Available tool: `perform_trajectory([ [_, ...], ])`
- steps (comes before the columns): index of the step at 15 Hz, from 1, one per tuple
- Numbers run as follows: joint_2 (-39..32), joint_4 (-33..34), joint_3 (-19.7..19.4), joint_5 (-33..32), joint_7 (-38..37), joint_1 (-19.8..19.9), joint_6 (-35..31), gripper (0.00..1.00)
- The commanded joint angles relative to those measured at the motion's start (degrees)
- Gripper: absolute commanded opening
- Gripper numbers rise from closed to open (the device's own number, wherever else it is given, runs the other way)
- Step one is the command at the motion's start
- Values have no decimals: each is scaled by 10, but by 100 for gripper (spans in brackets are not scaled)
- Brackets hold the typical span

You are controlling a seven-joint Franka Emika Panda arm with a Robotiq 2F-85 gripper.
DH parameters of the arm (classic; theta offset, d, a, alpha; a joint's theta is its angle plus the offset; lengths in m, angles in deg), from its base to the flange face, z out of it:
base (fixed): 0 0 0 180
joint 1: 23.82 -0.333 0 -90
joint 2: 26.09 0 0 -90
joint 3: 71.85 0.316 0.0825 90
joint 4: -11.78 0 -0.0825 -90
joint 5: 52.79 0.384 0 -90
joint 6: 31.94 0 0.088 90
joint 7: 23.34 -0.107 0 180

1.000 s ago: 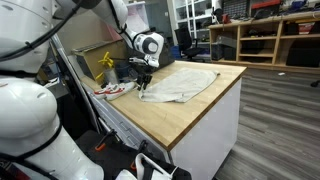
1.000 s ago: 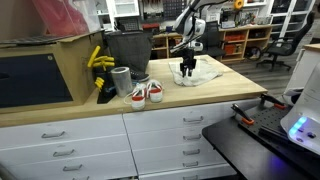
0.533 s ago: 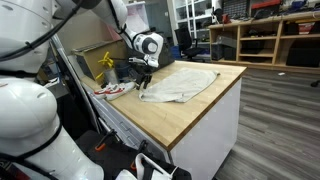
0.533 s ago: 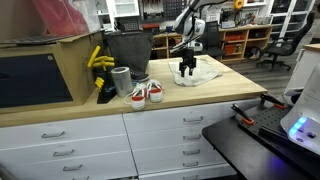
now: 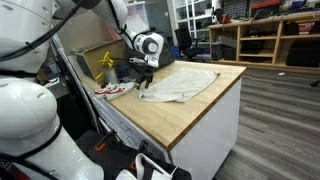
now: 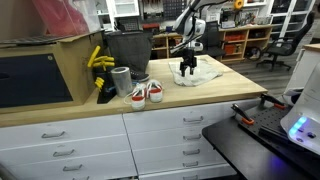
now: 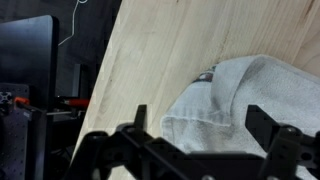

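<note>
Hardly anything has shifted since a second ago: the arm stays bent down over the table (image 5: 200,115). From the left come red-and-white shoes (image 5: 113,90), then the gripper (image 5: 144,84), pointing down at a slant, its fingers (image 7: 140,115) spread wide and holding nothing, over the rumpled edge of a soft white cloth (image 5: 186,82). The cloth lies lengthwise along the smooth pale wood.

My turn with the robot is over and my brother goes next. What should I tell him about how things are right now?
Gripper: open, jaws wide, holding nothing, low over the white towel at its end nearest the sneakers.
Towel: rumpled on the wooden countertop; in the wrist view its corner sits between the fingers.
Done: gripper lined up on the towel's corner.
Left: towel not gripped or lifted.
</note>
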Motion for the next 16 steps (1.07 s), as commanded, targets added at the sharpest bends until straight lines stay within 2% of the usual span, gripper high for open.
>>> perform_trajectory([
  [1,32,-34,-10,-5,-60,-4,-1,100],
  [5,50,-52,-17,-8,-99,3,15,100],
  [7,71,-75,-18,-13,-91,8,32,100],
  [12,113,-156,-19,-19,-82,10,28,100],
  [16,132,-212,-22,-16,-86,10,0,100],
])
